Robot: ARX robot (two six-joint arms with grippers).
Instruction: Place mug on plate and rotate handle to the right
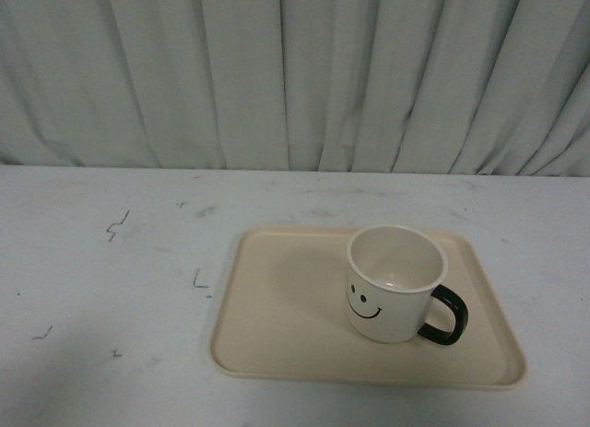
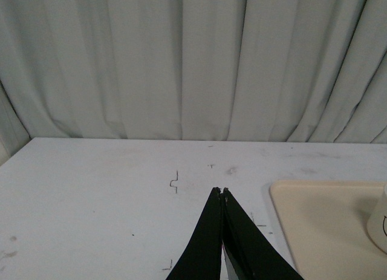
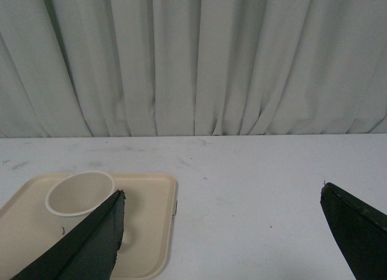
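The cream-white mug (image 1: 395, 281) stands upright on the right half of the beige plate (image 1: 277, 326). Its black handle (image 1: 446, 314) points to the right and its smiley face is turned toward the camera. Neither gripper shows in the front view. My left gripper (image 2: 222, 191) is shut and empty over the bare table, left of the plate's corner (image 2: 314, 219); the mug's edge (image 2: 380, 225) shows at the frame side. My right gripper (image 3: 222, 192) is wide open and empty, over the table right of the plate (image 3: 151, 219); the mug (image 3: 80, 192) sits partly behind one finger (image 3: 91, 244).
The white table (image 1: 101, 279) bears small dark pen marks (image 1: 116, 226). A pale pleated curtain (image 1: 295, 77) hangs along the table's far edge.
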